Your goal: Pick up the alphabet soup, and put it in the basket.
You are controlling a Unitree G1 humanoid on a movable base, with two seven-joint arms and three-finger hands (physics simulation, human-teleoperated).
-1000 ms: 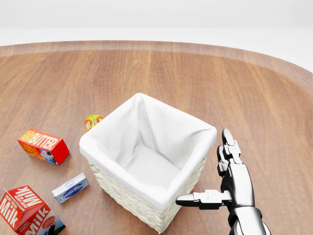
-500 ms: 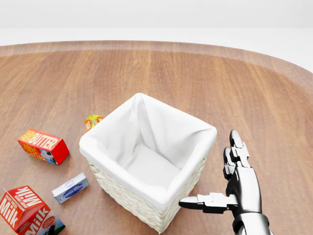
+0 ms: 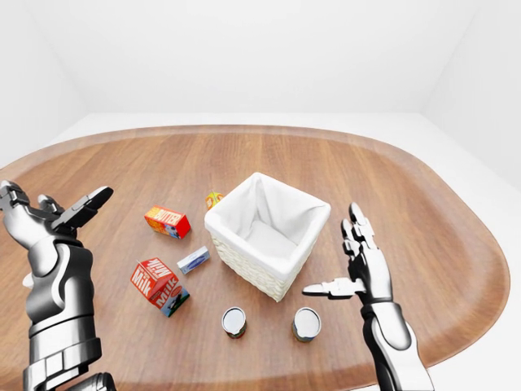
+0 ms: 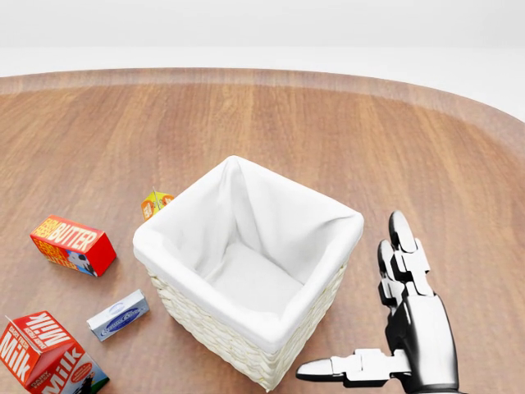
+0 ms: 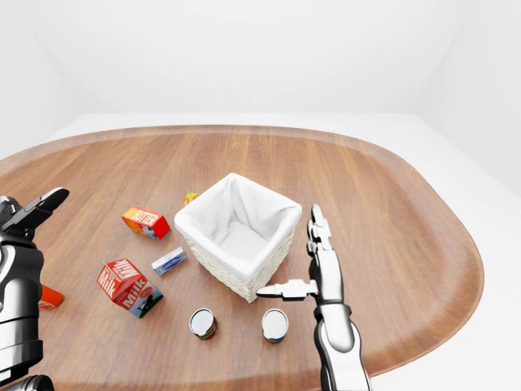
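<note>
In the left-eye view the left hand (image 3: 50,218) hangs at the far left edge, fingers spread wide and holding nothing, well apart from everything on the table (image 3: 423,204). Moving right – a butter box (image 3: 167,221), a milk carton (image 3: 159,286) and a small blue-and-white packet (image 3: 193,260) lie left of centre. At lower centre stand 2 cans: one (image 3: 234,322) just below the basket's lower-left side, the other (image 3: 307,323) at its lower-right corner. Which of them is the alphabet soup I cannot tell – the labels are too small. The basket (image 3: 269,265), lined in white, sits at centre and looks empty. A small orange carton (image 3: 213,198) peeks out at its upper left. The right hand (image 3: 355,269) hovers just right of the basket, wide open, thumb pointing left, empty, above the second can. To do the pick well, it should probably descend onto the correct can with fingers wide, staying clear of the basket wall, then close squarely round its body.
</note>
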